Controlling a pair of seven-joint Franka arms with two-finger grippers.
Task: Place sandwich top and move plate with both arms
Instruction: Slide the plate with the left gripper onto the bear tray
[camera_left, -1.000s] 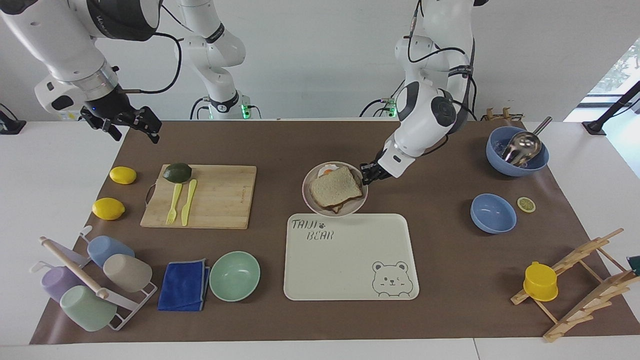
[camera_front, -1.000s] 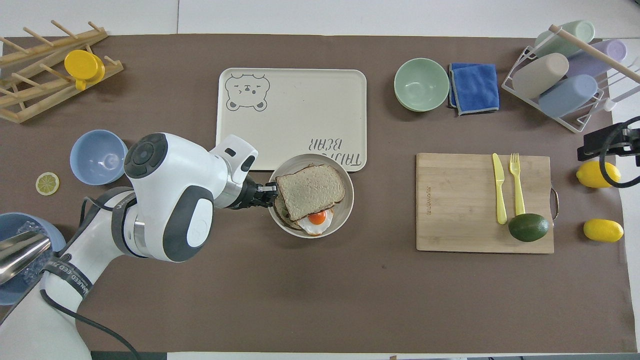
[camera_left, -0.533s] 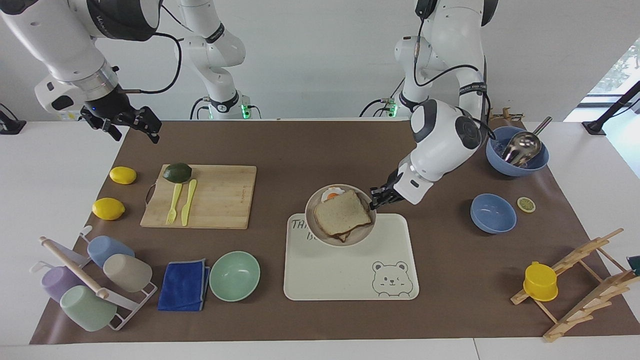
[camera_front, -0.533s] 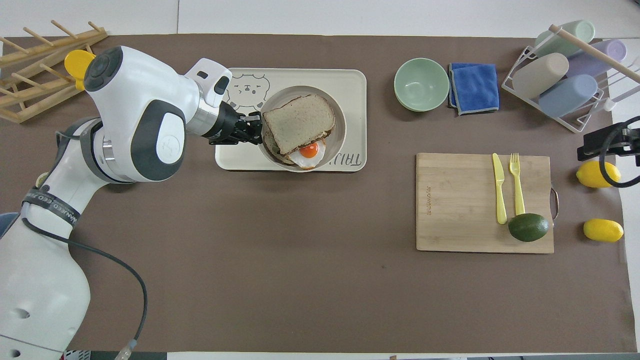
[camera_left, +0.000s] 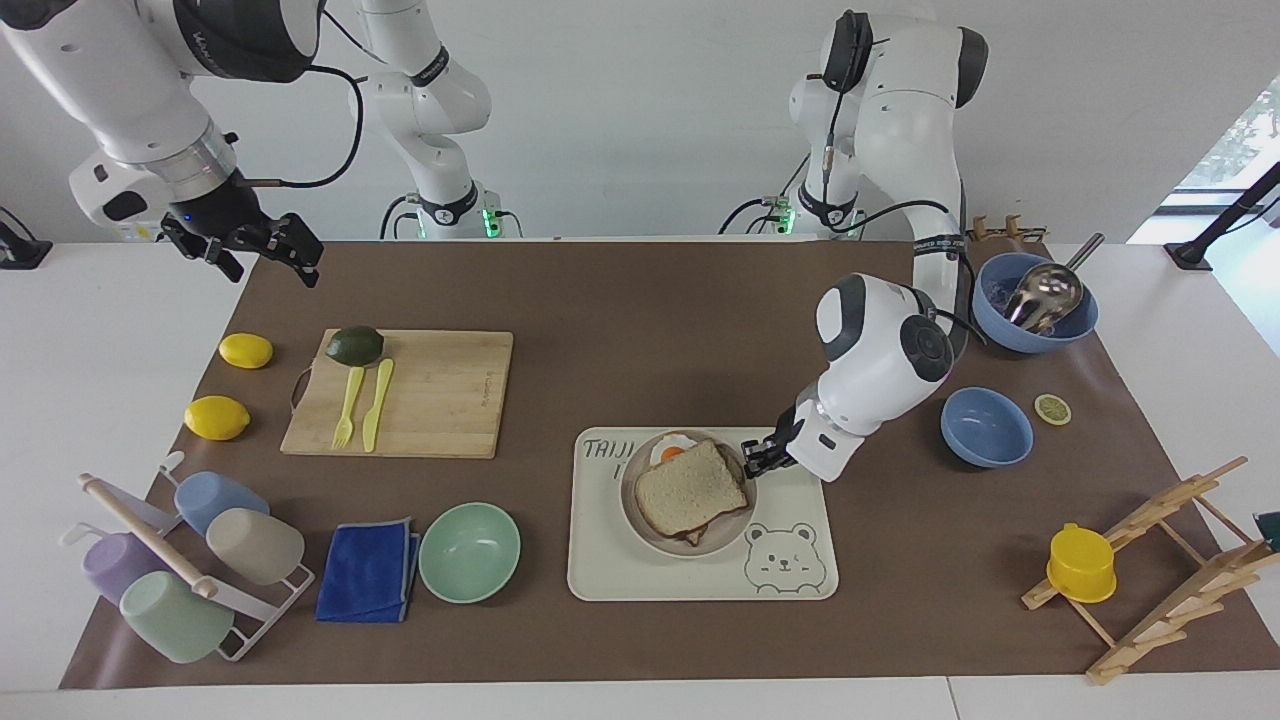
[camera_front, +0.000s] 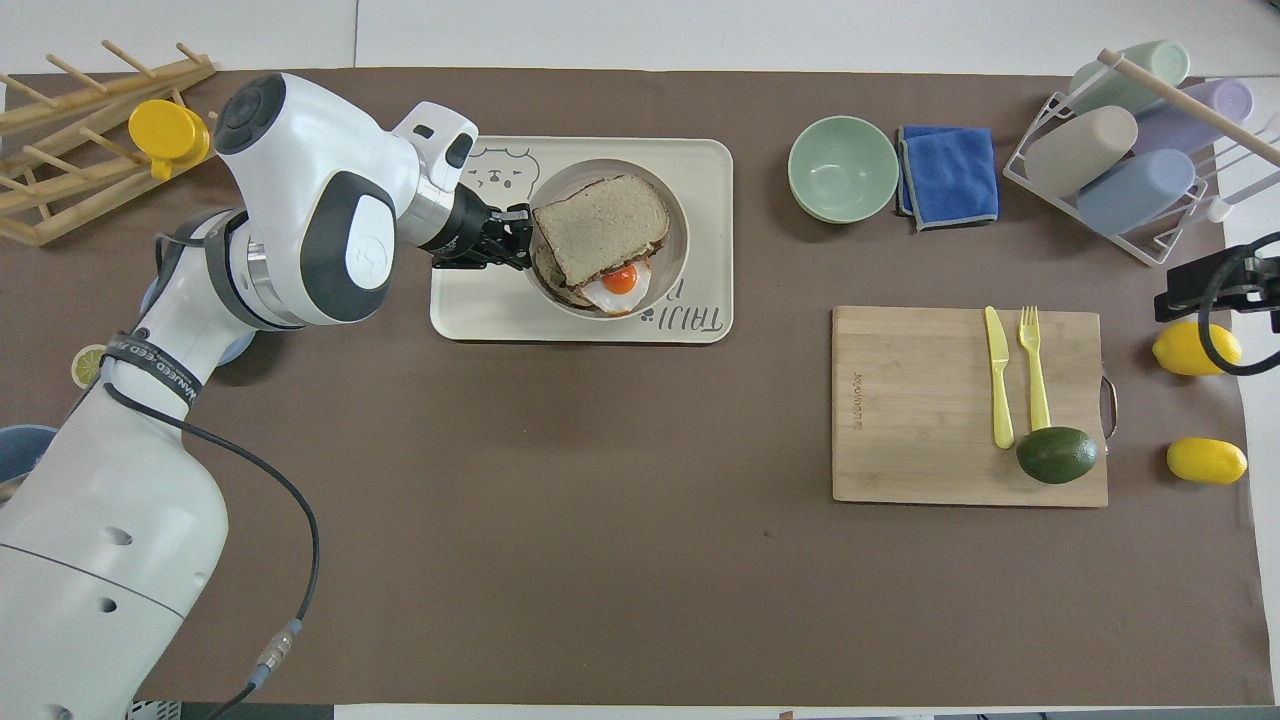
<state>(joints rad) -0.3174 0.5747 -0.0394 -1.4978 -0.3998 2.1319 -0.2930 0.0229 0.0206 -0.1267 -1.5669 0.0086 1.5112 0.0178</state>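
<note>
The round beige plate (camera_left: 640, 523) (camera_front: 672, 268) is on or just above the cream bear-print tray (camera_left: 800, 580) (camera_front: 480, 315). On the plate lies the sandwich top (camera_left: 692, 487) (camera_front: 603, 215), a plain brown slice covering a lower slice with a fried egg (camera_left: 672, 448) (camera_front: 620, 283) peeking out toward the robots. My left gripper (camera_left: 757, 458) (camera_front: 520, 238) is shut on the plate's rim at the side toward the left arm's end. My right gripper (camera_left: 262, 247) hangs open over the table edge at the right arm's end, waiting; in the overhead view only its edge (camera_front: 1215, 290) shows.
A wooden cutting board (camera_left: 440, 400) with an avocado, yellow fork and knife lies toward the right arm's end, two lemons (camera_left: 216, 417) beside it. A mint bowl (camera_left: 469, 551), blue cloth (camera_left: 368, 570) and cup rack (camera_left: 180, 570) sit farther out. Blue bowls (camera_left: 986, 427) and a wooden rack (camera_left: 1170, 570) stand at the left arm's end.
My left gripper has carried the plate with the sandwich away from the robots, from the brown mat onto the bear-print tray. The right arm has not moved.
</note>
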